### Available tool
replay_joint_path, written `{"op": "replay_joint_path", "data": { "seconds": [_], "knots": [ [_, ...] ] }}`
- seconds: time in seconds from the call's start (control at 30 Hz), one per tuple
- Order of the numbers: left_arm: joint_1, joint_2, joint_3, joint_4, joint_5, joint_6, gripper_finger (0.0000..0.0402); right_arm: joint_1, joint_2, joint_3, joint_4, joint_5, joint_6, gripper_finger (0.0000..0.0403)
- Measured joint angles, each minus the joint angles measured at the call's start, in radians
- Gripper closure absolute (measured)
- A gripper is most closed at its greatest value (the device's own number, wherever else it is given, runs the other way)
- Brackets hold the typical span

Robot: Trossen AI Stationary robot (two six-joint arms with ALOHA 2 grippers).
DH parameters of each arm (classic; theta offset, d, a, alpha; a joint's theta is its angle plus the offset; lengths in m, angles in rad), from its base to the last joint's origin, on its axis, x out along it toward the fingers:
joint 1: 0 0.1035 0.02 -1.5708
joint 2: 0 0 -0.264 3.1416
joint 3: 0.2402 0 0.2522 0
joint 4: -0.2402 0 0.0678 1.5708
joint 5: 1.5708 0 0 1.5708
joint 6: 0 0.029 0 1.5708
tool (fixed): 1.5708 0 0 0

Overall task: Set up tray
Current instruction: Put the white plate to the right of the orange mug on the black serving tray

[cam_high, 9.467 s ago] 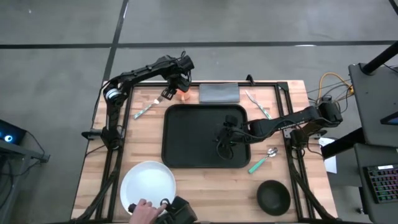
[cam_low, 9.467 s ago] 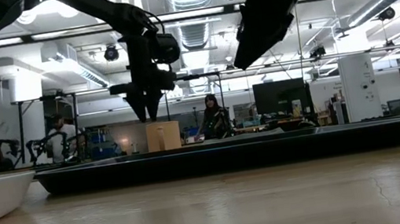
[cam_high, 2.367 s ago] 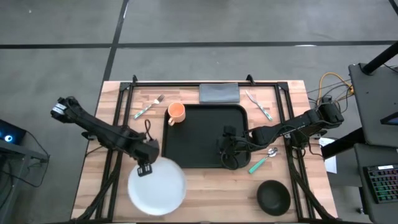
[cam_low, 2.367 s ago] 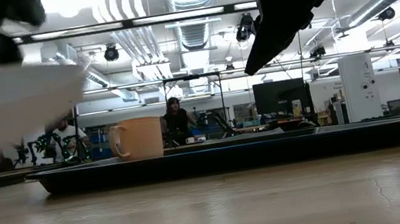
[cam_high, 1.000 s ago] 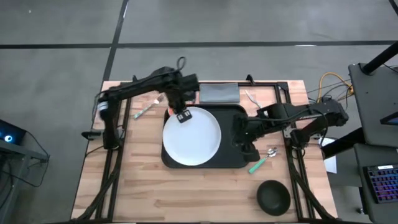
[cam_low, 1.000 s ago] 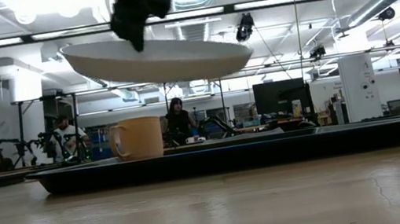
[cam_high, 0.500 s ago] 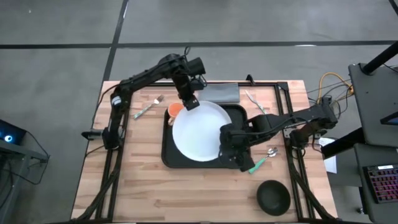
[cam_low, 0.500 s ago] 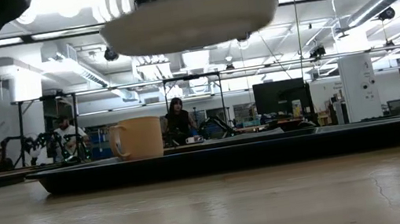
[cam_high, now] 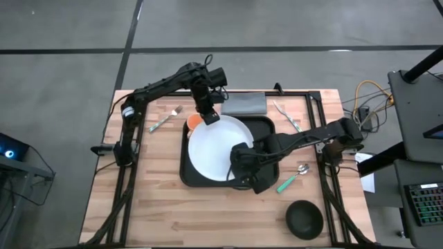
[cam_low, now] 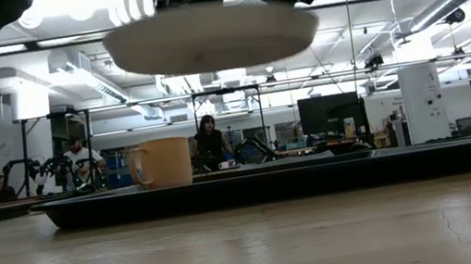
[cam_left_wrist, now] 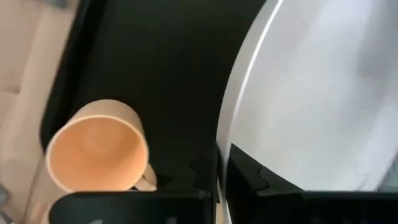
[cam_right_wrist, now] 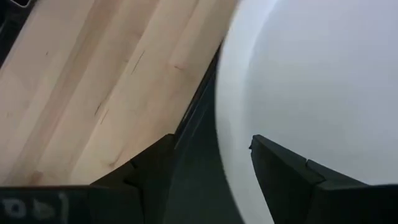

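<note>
Plate (cam_high: 217, 148) hangs above tray (cam_high: 266, 130), pinched at its rim by left gripper (cam_high: 209, 115); right gripper (cam_high: 239, 169), fingers spread, straddles the opposite rim.

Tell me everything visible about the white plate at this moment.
The white plate is round, smooth and plain, with a shallow upturned rim, ceramic-looking. It hangs roughly level in the air above the black tray, clear of the orange mug below it. The left gripper is shut on its far rim. The right gripper, open, sits at its near edge, one finger over the plate's face; contact there is not clear.
</note>
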Motion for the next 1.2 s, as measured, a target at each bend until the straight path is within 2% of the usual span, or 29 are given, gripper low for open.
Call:
{"op": "replay_joint_path", "data": {
  "seconds": [0.2,0.43,0.93,1.2],
  "knots": [
    [-0.031,-0.043,0.001,0.000,-0.012,0.060,0.0401,-0.002,0.027,-0.001,0.010,0.013,0.005,0.0202],
    [-0.028,-0.046,-0.010,0.000,-0.056,0.051,0.0401,-0.002,0.001,0.000,0.026,0.055,-0.010,0.0202],
    [-0.020,-0.045,-0.010,0.000,-0.019,0.051,0.0402,0.006,0.002,-0.010,0.099,0.074,-0.046,0.0202],
    [-0.018,-0.045,-0.010,0.000,0.012,0.064,0.0401,0.007,0.002,-0.012,0.107,0.092,-0.044,0.0239]
  ]
}}
